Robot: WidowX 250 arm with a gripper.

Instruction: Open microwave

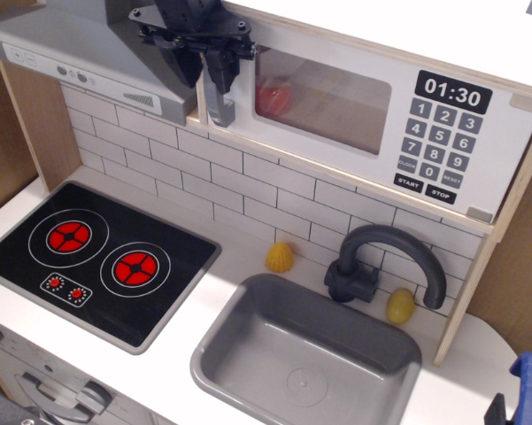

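A: backdrop? 
B: white tile wall (pixel 248 190), wood side panels (pixel 35 124), grey hood (pixel 80 62) top left.
A: counter?
B: white, black hob (pixel 97 257) left, grey sink (pixel 305 354) right, even light.

You can't see the top of the microwave handle (pixel 218 104) behind the gripper (pixel 197 62), whose arm is cut off by the top edge, and the red thing (pixel 273 99) behind the window is too blurred to identify.
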